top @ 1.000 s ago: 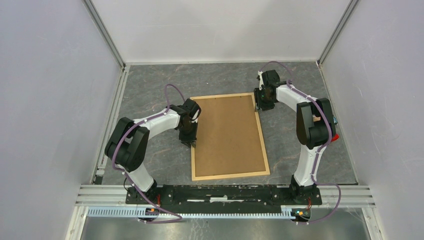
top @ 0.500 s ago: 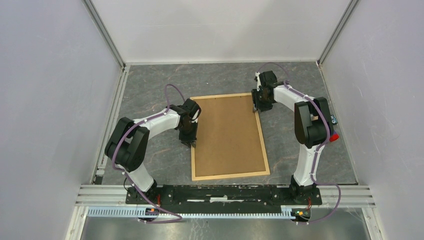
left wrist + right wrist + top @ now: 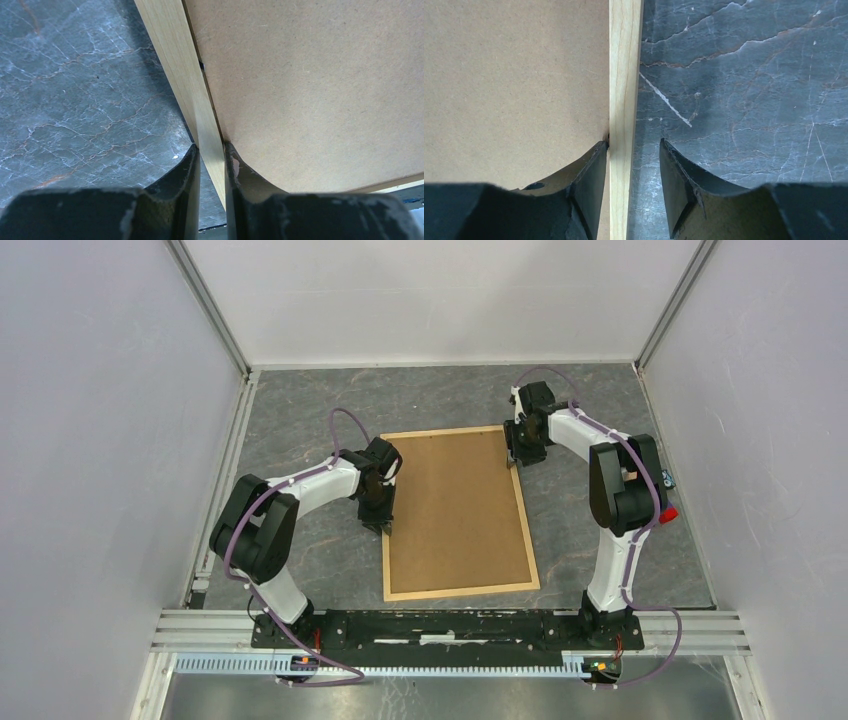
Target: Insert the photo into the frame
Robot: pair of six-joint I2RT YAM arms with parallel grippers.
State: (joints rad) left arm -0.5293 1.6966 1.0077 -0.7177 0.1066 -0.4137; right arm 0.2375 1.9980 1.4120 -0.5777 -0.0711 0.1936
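Note:
The frame (image 3: 527, 530), thin light wood, lies flat on the table with a plain brown backing board (image 3: 455, 505) filling it. The photo is hidden. My left gripper (image 3: 378, 525) is shut on the frame's left strip (image 3: 175, 55), one finger outside it and the other on the board (image 3: 310, 85). My right gripper (image 3: 515, 458) stands open astride the right strip (image 3: 625, 60) near the far corner. Its inner finger rests against the strip over the board (image 3: 514, 75). Its outer finger (image 3: 674, 165) hangs apart over the table.
The dark marbled tabletop (image 3: 620, 430) surrounds the frame. White walls enclose the table on three sides, with a metal rail (image 3: 225, 460) along the left. The arm bases sit on a bar (image 3: 450, 628) at the near edge.
My right gripper has slid a little. The left gripper and the frame have not moved.

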